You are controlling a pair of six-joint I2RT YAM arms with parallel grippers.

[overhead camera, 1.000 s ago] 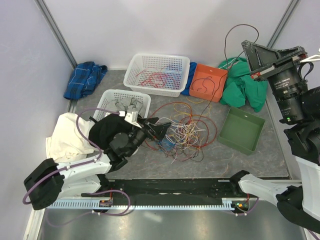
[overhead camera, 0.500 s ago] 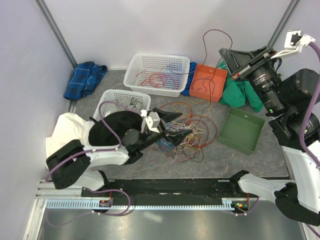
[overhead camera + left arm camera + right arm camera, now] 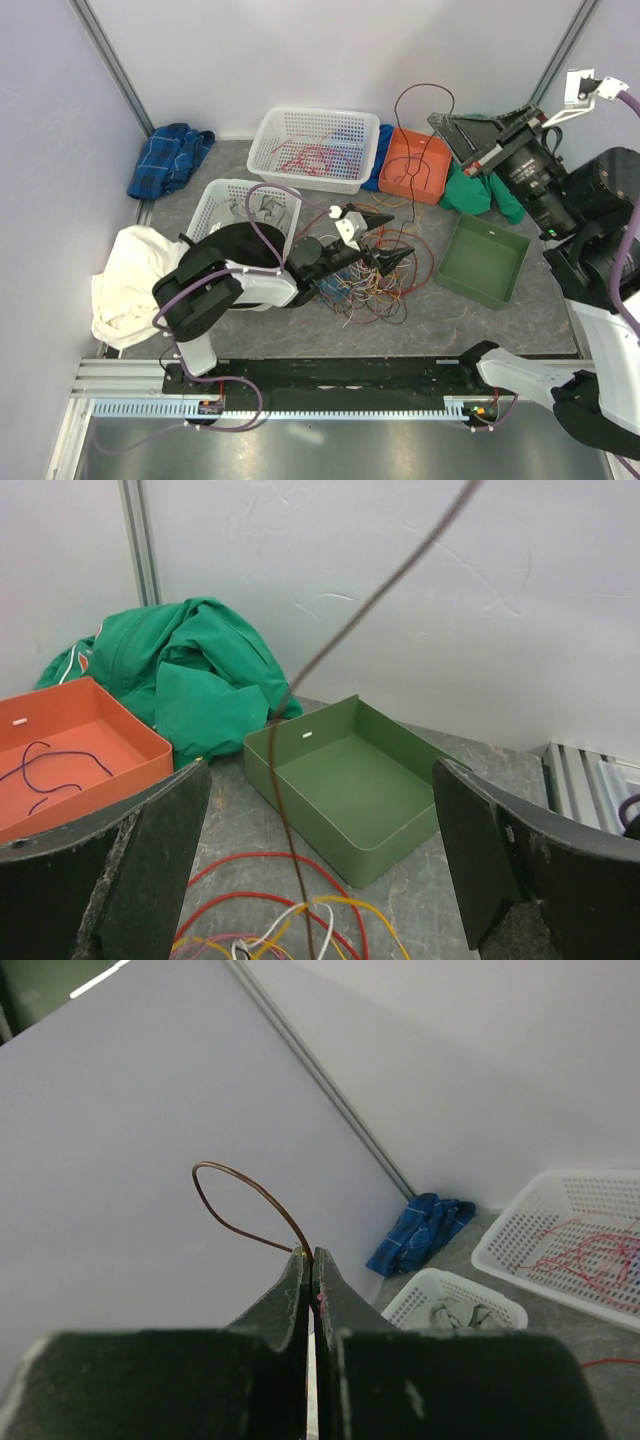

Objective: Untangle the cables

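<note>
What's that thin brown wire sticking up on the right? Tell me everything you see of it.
The brown wire is thin, dark reddish-brown and bendy, one single strand. The right arm's fingers are shut on it, pinching it at their very tips, with a small loop curling up beyond them. Below, it slants down through the air toward the tangle of cables.

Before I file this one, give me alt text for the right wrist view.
The right gripper is shut on a thin brown cable that loops up against a pale wall. Lower right lie a blue cloth, a small white basket and a large white basket holding red cables.
</note>
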